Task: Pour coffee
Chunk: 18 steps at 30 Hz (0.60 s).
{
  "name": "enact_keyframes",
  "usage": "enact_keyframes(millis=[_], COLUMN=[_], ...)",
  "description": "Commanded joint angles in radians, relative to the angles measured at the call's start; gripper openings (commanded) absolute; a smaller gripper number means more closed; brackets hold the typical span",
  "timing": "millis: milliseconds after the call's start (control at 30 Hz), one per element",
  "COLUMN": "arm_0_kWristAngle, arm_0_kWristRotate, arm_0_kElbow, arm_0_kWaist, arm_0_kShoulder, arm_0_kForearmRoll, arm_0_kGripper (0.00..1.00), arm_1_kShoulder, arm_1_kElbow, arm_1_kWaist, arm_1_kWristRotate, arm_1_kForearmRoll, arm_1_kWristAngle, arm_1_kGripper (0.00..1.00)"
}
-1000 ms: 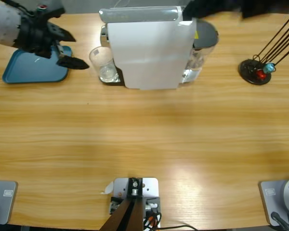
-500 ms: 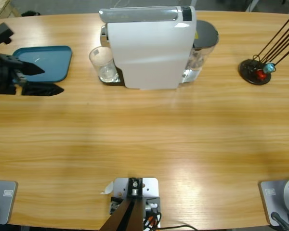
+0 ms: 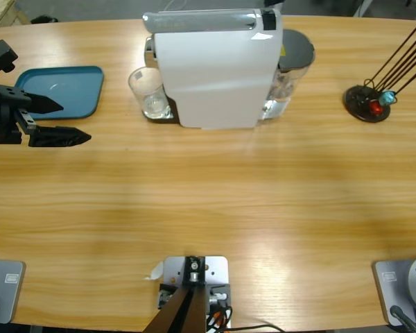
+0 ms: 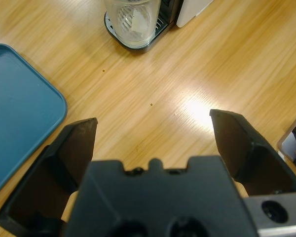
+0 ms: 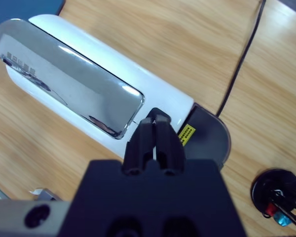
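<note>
A clear glass tumbler (image 3: 149, 92) (image 4: 133, 20) stands on the drip tray under the spout of the white coffee machine (image 3: 215, 69) (image 5: 113, 113). No amber coffee shows in the tumbler. My left gripper (image 3: 64, 120) (image 4: 153, 123) hovers open at the table's left edge, beside the blue tray (image 3: 59, 90) (image 4: 15, 113). It is well apart from the tumbler, with nothing between its fingers. My right gripper (image 5: 155, 123) is shut, just above the black button beside the machine's chrome lid. It is out of the high view.
A black capsule stand (image 3: 366, 104) (image 5: 278, 197) with thin rods sits at the far right. The machine's grey water-tank lid (image 3: 297, 47) (image 5: 207, 133) is on its right side. A black cable (image 5: 241, 64) runs behind the machine.
My left gripper pulled back from beside the tumbler to the table's left edge, then edged slightly toward the near side. A dark shape at the top right left the high view.
</note>
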Motion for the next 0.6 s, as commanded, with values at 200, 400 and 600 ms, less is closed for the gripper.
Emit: enact_keyframes(millis=[200,400,600], arm_0_kWristAngle=[0.014,0.018,0.018], arm_0_kWristRotate=[0.000,0.002,0.009], arm_0_kElbow=[0.004,0.003,0.003], arm_0_kWaist=[-0.009,-0.009,-0.009], arm_0_kShoulder=[0.050,0.052,0.056], arm_0_kForearmRoll=[-0.010,-0.012,-0.017], arm_0_kGripper=[1.000,1.000,1.000], arm_1_kShoulder=[0.042,0.044,0.046], arm_1_kElbow=[0.019,0.021,0.028], arm_1_kWaist=[0.012,0.004,-0.003], arm_1_kWristRotate=[-0.016,-0.022,-0.023], arm_1_kForearmRoll=[0.009,0.006,0.006], arm_1_kWristAngle=[0.006,0.009,0.006], arm_1_kGripper=[0.000,0.000,0.000])
